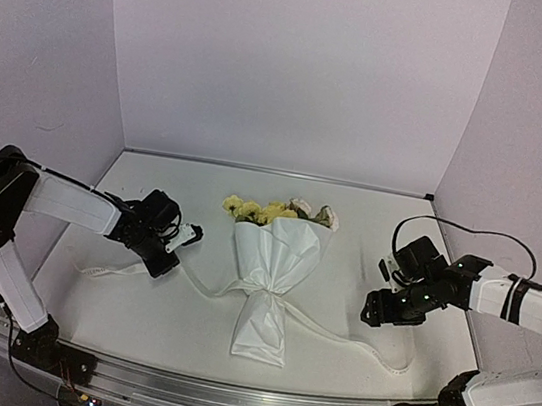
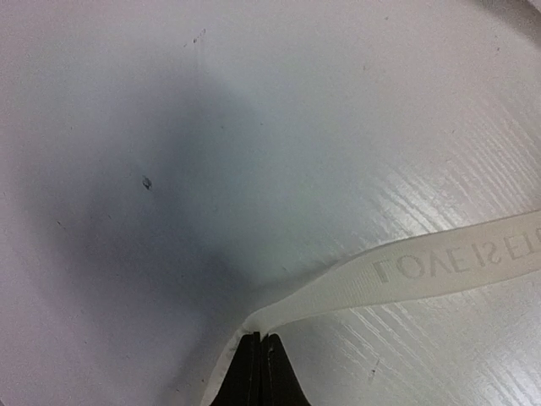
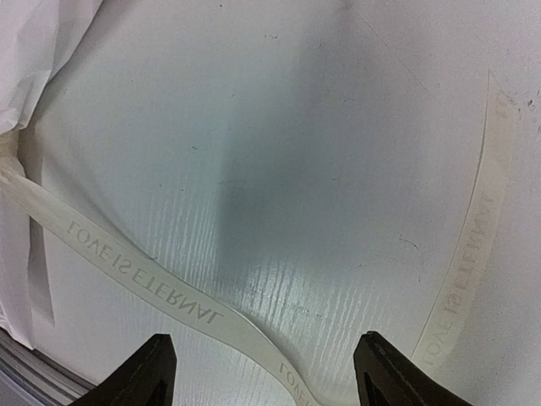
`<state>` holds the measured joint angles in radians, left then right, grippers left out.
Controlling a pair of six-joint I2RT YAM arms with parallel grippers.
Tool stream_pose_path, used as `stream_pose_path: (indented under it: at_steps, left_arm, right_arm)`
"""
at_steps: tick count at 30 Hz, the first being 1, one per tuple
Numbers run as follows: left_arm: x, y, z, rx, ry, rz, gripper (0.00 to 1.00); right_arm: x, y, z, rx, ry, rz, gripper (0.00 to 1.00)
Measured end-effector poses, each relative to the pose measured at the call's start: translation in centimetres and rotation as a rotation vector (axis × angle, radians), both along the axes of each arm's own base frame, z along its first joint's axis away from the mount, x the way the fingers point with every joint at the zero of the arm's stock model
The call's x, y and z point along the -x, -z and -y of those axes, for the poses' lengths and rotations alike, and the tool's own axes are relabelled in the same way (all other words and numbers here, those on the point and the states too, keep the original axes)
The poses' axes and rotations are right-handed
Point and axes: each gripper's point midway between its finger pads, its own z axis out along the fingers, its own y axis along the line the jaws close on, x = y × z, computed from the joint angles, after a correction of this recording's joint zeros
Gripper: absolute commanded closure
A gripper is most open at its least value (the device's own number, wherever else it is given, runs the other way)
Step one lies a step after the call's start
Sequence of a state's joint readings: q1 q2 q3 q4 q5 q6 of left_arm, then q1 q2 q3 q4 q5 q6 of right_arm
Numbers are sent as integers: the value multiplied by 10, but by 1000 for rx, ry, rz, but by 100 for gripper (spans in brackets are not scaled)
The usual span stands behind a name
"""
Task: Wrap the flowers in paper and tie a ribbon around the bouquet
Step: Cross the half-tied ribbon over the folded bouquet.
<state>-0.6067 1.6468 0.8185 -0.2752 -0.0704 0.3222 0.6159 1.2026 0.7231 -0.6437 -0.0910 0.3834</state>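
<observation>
The bouquet (image 1: 269, 273) lies on the worktop (image 1: 181, 337), its flowers (image 1: 270, 210) showing at the far end of the paper (image 1: 277, 249) cone and the ribbon (image 3: 144, 275) cinched around its narrow waist. To the left of the bouquet, the left pincer (image 2: 260, 362) is pressed together on the ribbon's left tail. To the right of the bouquet, the right pincer (image 3: 264, 338) hangs with fingers wide apart above the other tail, printed "LOVE IS ETERNAL", which lies slack and ungripped.

The ribbon (image 2: 439, 264) has its lettering cut off at the right edge.
</observation>
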Motion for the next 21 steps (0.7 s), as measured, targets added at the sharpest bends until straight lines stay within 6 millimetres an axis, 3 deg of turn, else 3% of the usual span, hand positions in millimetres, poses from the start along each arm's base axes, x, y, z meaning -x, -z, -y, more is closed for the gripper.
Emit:
stream_pose_path:
  at_steps: [2,4,10,12,15,21]
  left_arm:
    - [1,-10,8,30,3,20,100]
    - [3,-33,22,99,17,61,100]
    - [25,-153,63,462,117,276,100]
    - [36,-183,69,551,156,328,100]
    - [45,-197,73,607,186,340,100]
    - [50,-185,78,608,211,290,100]
  right_arm:
    - [0,0,0,-1,3,0,26]
    - [0,0,0,-3,7,-2,26]
    - [2,2,-10,-33,-7,-44,27]
    - [-1,-1,-21,-65,-24,-61,27]
    - [-9,-12,-42,-103,-73,-44,27]
    - [-28,-41,-120,-204,-267,92,30]
